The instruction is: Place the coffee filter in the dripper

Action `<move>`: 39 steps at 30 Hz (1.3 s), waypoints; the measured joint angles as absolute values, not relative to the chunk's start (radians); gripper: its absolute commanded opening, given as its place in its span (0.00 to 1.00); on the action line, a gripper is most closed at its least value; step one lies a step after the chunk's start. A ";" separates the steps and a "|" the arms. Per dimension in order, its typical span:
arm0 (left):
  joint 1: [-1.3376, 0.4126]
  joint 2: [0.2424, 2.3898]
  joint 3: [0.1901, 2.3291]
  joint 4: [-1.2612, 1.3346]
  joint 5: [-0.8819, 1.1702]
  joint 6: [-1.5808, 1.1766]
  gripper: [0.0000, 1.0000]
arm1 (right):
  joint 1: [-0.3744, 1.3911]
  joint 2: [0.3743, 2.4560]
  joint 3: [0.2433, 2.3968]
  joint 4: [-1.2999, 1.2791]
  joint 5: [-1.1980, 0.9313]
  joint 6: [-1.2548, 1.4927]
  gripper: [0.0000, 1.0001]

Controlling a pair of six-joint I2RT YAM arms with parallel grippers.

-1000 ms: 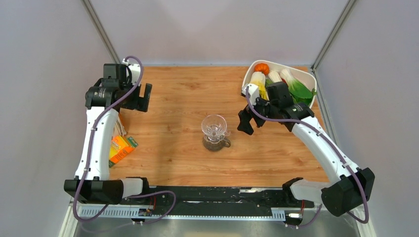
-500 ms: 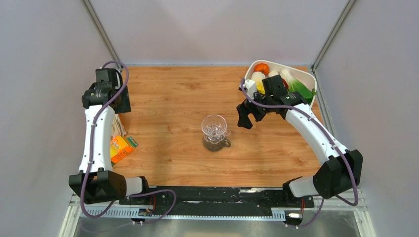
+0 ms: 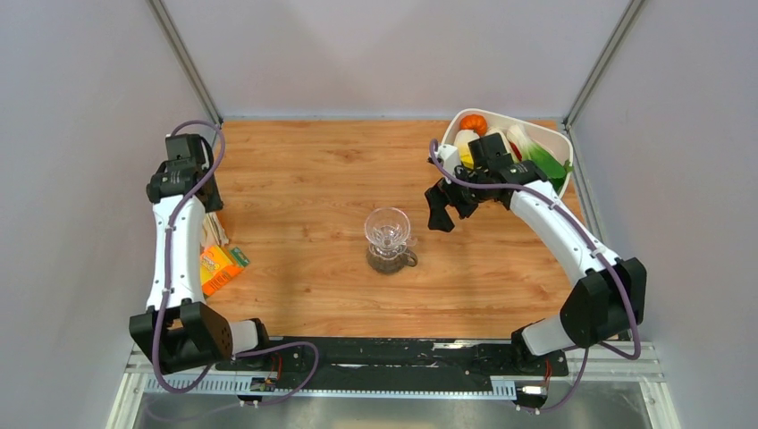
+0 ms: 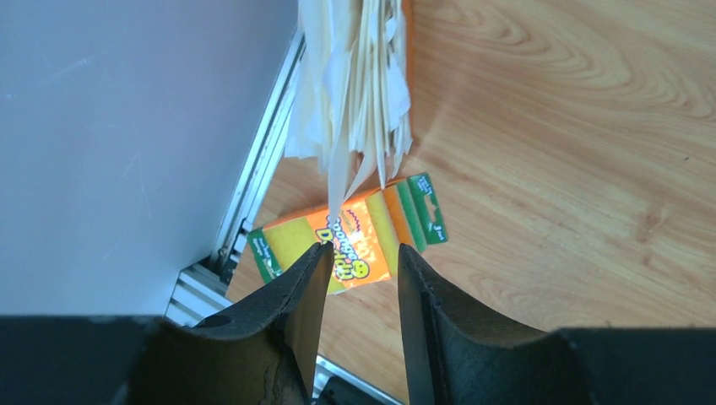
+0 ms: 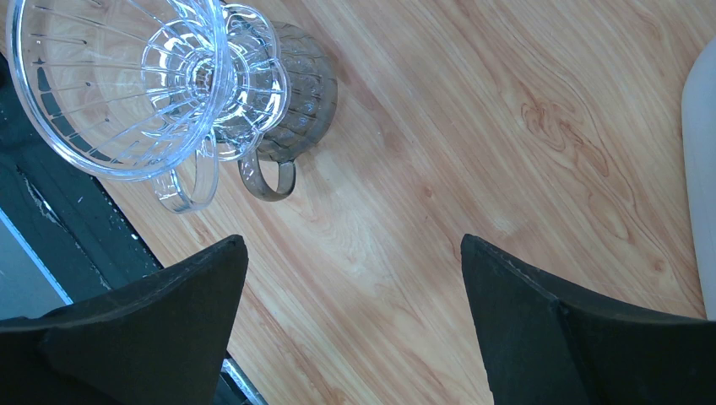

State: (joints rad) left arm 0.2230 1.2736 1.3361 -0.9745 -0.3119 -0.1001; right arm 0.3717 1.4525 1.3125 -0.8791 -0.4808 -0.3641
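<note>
A stack of white paper coffee filters point(image 4: 359, 93) stands against the left wall, showing as pale sheets point(image 3: 213, 231) in the top view. My left gripper point(image 4: 363, 249) hovers just short of the stack's lower tips. Its jaws are narrowed but open, with only table and packet showing through the gap. One filter tip hangs close to the left fingertip point(image 4: 325, 253). The clear ribbed dripper point(image 3: 387, 228) sits on a small glass jug point(image 3: 391, 260) mid-table. My right gripper point(image 3: 440, 210) stands wide open to the dripper's right, with the dripper point(image 5: 118, 80) at the upper left of its view.
A flat orange and yellow packet point(image 4: 287, 240) lies on the wood below the filters, near the left rail point(image 4: 253, 181). A white bowl point(image 3: 505, 114) of vegetables sits at the back right, behind the right wrist. The jug's handle point(image 5: 266, 177) points toward the right gripper.
The left arm has swung back toward the left wall over the filters and its jaws have narrowed. The right arm has drawn slightly back and left, still wide open.
</note>
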 measured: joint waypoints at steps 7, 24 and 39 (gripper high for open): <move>0.319 1.229 1.236 -0.968 -0.264 -0.091 0.32 | 0.372 1.467 1.322 -0.883 -0.483 -0.363 1.00; 0.364 1.354 1.387 -0.873 -0.237 -0.035 0.29 | 0.372 1.500 1.342 -0.886 -0.490 -0.360 1.00; 0.445 1.496 1.422 -0.820 -0.179 -0.023 0.28 | 0.371 1.522 1.343 -0.893 -0.492 -0.360 1.00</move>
